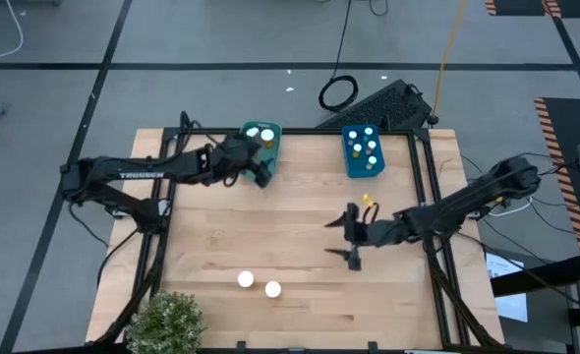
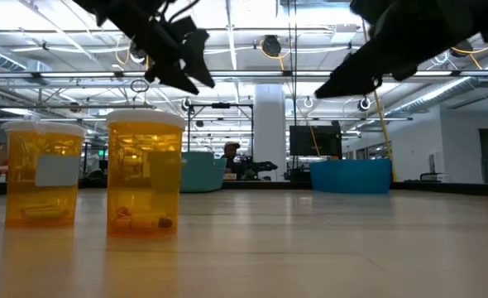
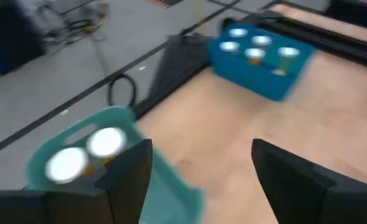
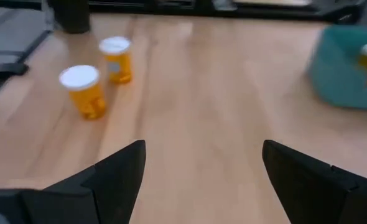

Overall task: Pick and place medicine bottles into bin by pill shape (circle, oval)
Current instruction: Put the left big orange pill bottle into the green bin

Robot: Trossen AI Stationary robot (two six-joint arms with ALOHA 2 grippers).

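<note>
The right gripper point(image 1: 353, 236) has its fingers point(image 4: 118, 171) spread wide with nothing between them, hanging above bare table point(image 1: 270, 226). Ahead of those fingers, near the table's front edge, stand two orange bottles point(image 4: 87, 91) with white caps, just beside each other and upright. Off to the fingers' other side a teal bin point(image 4: 345, 68) shows at the edge of the right wrist view.

The left gripper point(image 1: 261, 169) is also released, fingers point(image 3: 130, 171) parted and holding nothing, right at the near rim of the teal bin point(image 1: 273, 149). Two white-capped bottles point(image 3: 87, 152) sit inside that bin, just past the fingertips. Farther out from the fingers lies the blue bin point(image 1: 363, 150), holding about five capped bottles point(image 1: 369, 146).

The low view alone shows the two loose bottles point(image 2: 145, 174) side on: translucent orange, with small pills lying at the bottom of each, and both grippers raised clear of the tabletop. Pill shape cannot be told for certain. The high view alone shows both bins at the far edge, well apart from the loose pair point(image 1: 259, 285), and a small plant point(image 1: 167, 320) at the front left corner.
</note>
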